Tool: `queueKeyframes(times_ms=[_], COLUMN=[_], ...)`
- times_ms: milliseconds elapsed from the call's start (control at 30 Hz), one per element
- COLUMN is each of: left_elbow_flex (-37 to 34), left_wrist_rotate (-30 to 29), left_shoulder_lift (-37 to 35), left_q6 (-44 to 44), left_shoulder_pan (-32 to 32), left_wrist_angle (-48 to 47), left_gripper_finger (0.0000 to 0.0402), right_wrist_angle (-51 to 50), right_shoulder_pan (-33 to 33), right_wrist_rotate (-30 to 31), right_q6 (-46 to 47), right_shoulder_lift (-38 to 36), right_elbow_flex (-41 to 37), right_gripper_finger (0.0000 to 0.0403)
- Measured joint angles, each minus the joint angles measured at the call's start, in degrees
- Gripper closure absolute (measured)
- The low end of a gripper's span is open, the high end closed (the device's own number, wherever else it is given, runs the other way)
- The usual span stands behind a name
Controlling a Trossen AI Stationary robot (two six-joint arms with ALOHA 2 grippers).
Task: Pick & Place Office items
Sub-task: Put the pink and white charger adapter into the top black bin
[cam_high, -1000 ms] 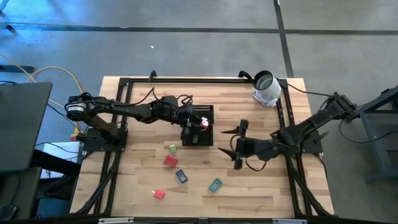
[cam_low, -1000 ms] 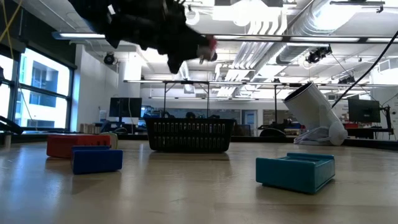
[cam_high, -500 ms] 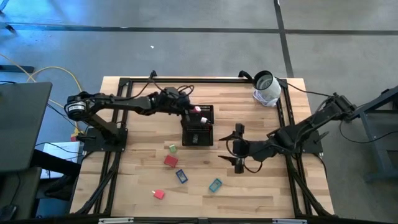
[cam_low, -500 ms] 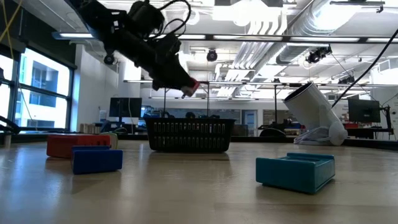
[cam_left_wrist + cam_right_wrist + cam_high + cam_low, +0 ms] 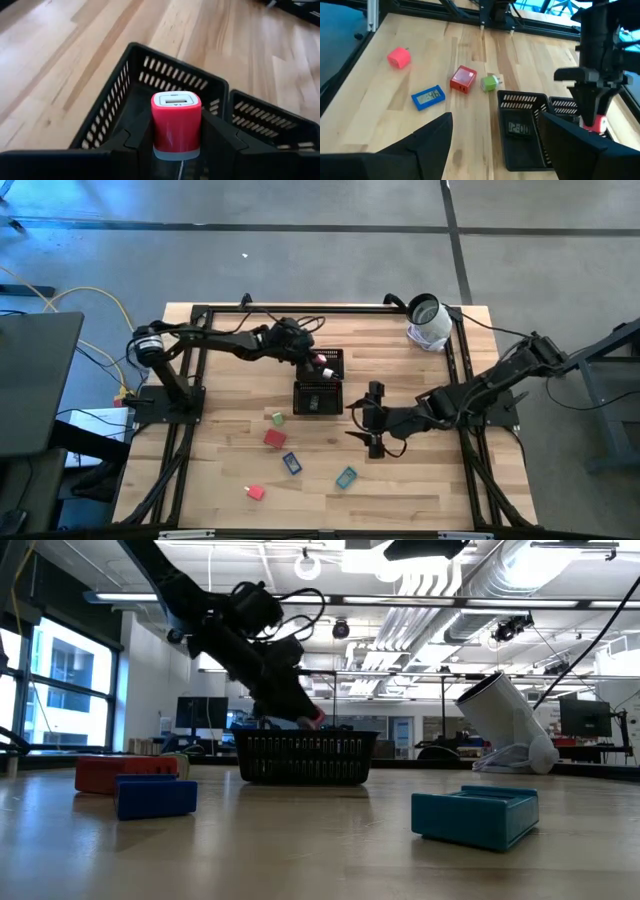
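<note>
My left gripper (image 5: 320, 363) is shut on a red-and-white block (image 5: 176, 125) just above the far compartment of the black mesh tray (image 5: 300, 385); in the low view it (image 5: 300, 712) hangs at the tray's rim (image 5: 305, 737). A black piece with a display (image 5: 519, 129) lies in the near compartment. On the table rest a green block (image 5: 277, 418), a red block (image 5: 275, 438), a blue block (image 5: 292, 463), a teal block (image 5: 346, 476) and a small red block (image 5: 256, 492). My right gripper (image 5: 368, 420) waits open, right of the tray. My left gripper pinches the red-and-white block by its red sides (image 5: 162, 131), one finger (image 5: 127, 150) on each side, the white end (image 5: 176, 100) pointing away from the wrist. The fingers slant down from the table's left. The block is lifted clear, over the tray's far compartment.
A white-and-grey roll-shaped object (image 5: 428, 322) lies at the far right corner, tilted in the low view (image 5: 505, 725). A black frame (image 5: 200, 315) runs round the table edges. Bare wood lies near the tray's right side and along the near edge.
My left gripper has come down from high above the table to the tray's rim, shifting a little toward the far edge, still holding the red-and-white block. My right gripper has moved slightly left, toward the tray.
</note>
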Motion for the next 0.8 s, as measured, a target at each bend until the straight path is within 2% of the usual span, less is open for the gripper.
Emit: queueKeyframes(times_ms=[200, 633, 800], left_elbow_flex=[3.4, 4.0, 4.5], left_wrist_rotate=[-0.8, -0.5, 0.1], left_shoulder_lift=[2.3, 2.7, 2.7], left_q6=[2.2, 5.7, 8.5], left_shoulder_pan=[-0.1, -0.3, -1.3], left_wrist_angle=[-8.4, -13.3, -13.3], left_gripper_finger=[0.0275, 0.0275, 0.0242], right_wrist_angle=[-1.3, -1.2, -1.2], right_shoulder_pan=[0.0, -0.1, -0.1], right_wrist_rotate=[-0.2, -0.2, -0.2], right_q6=[1.1, 1.1, 1.2], right_shoulder_lift=[0.0, 0.0, 0.0], right_elbow_flex=[0.0, 0.0, 0.0], right_gripper_finger=[0.0125, 0.0125, 0.0125])
